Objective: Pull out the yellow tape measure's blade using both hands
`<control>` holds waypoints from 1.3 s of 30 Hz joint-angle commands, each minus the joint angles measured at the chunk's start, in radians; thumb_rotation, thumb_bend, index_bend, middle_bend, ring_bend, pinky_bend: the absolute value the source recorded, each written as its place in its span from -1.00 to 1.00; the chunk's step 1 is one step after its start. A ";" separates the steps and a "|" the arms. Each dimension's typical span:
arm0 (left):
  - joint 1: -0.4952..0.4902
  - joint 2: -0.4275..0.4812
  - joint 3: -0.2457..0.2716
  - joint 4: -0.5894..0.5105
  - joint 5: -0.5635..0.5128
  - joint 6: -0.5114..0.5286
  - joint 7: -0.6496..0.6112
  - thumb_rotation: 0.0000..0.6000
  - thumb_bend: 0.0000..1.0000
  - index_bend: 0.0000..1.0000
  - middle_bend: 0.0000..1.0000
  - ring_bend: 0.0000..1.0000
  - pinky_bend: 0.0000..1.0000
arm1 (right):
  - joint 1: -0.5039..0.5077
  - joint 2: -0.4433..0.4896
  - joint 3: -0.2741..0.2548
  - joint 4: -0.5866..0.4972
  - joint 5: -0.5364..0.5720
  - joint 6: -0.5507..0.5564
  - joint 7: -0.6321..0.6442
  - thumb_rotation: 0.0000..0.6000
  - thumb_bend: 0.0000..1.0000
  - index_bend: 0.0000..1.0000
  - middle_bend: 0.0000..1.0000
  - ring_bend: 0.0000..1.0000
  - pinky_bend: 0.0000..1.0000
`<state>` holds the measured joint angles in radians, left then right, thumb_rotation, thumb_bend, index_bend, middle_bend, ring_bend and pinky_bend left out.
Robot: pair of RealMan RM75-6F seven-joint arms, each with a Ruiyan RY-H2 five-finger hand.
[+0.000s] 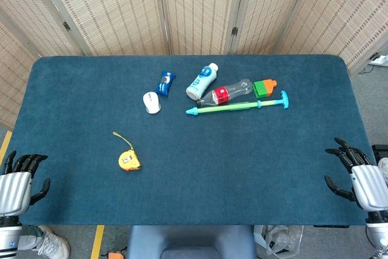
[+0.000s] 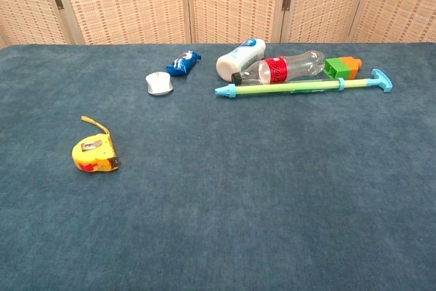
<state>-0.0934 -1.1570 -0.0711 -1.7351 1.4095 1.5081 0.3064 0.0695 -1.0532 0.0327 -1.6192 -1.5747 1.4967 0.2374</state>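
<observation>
The yellow tape measure [image 1: 129,160] lies flat on the blue table at the front left, its thin yellow wrist loop [image 1: 119,137] trailing toward the back. The chest view shows the tape measure [image 2: 95,155] at centre left, blade retracted. My left hand [image 1: 18,181] hangs at the table's front left corner, far left of the tape measure, fingers apart and holding nothing. At the front right edge my right hand [image 1: 359,177] is also empty with fingers spread. Neither hand appears in the chest view.
Toward the back of the table sit a white mouse [image 1: 151,102], a blue snack packet [image 1: 165,83], a white bottle [image 1: 202,80], a clear bottle with a red label [image 1: 226,93], a green and orange block [image 1: 264,87] and a long green-blue water pump toy [image 1: 237,107].
</observation>
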 commanded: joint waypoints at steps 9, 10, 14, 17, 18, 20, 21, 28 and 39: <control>-0.020 0.005 0.001 0.004 0.023 -0.022 0.001 1.00 -0.13 -0.45 -0.46 -0.60 -0.86 | -0.002 0.009 0.001 -0.008 -0.004 0.008 -0.004 1.00 -0.26 -0.54 -0.76 -0.61 -0.70; -0.023 0.006 0.000 0.004 0.027 -0.024 -0.001 1.00 -0.13 -0.45 -0.46 -0.60 -0.86 | -0.003 0.009 0.001 -0.008 -0.005 0.010 -0.003 1.00 -0.26 -0.54 -0.76 -0.61 -0.70; -0.042 0.012 -0.003 -0.002 0.040 -0.046 -0.022 1.00 -0.13 -0.46 -0.46 -0.60 -0.85 | -0.006 0.010 -0.001 -0.006 -0.007 0.015 0.001 1.00 -0.26 -0.54 -0.76 -0.61 -0.70; -0.071 0.017 -0.005 -0.002 0.058 -0.084 -0.046 1.00 -0.13 -0.46 -0.46 -0.60 -0.84 | -0.009 0.012 -0.001 -0.006 -0.009 0.021 0.003 1.00 -0.26 -0.54 -0.76 -0.61 -0.70; -0.086 0.017 -0.007 0.003 0.067 -0.101 -0.051 1.00 -0.13 -0.46 -0.46 -0.60 -0.83 | -0.009 0.013 -0.001 -0.006 -0.011 0.022 0.003 1.00 -0.26 -0.54 -0.76 -0.61 -0.70; -0.112 0.017 -0.011 0.009 0.082 -0.129 -0.053 1.00 -0.14 -0.46 -0.46 -0.60 -0.83 | -0.009 0.014 -0.001 -0.007 -0.013 0.024 0.003 1.00 -0.26 -0.54 -0.76 -0.61 -0.70; -0.131 0.016 -0.012 0.012 0.093 -0.150 -0.053 1.00 -0.14 -0.46 -0.46 -0.60 -0.83 | -0.009 0.015 -0.002 -0.008 -0.013 0.024 0.003 1.00 -0.26 -0.54 -0.76 -0.61 -0.70; -0.269 0.021 -0.001 0.065 0.174 -0.331 -0.136 1.00 -0.14 -0.57 -0.55 -0.65 -0.84 | -0.011 0.017 -0.003 -0.011 -0.013 0.026 0.001 1.00 -0.26 -0.54 -0.76 -0.61 -0.70; -0.461 -0.011 0.015 0.113 0.196 -0.594 -0.195 1.00 0.04 -0.68 -0.60 -0.71 -0.86 | -0.015 0.026 -0.003 -0.021 -0.009 0.027 -0.007 1.00 -0.26 -0.54 -0.76 -0.61 -0.70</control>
<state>-0.5231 -1.1574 -0.0606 -1.6339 1.6025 0.9502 0.1201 0.0545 -1.0272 0.0293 -1.6402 -1.5841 1.5236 0.2311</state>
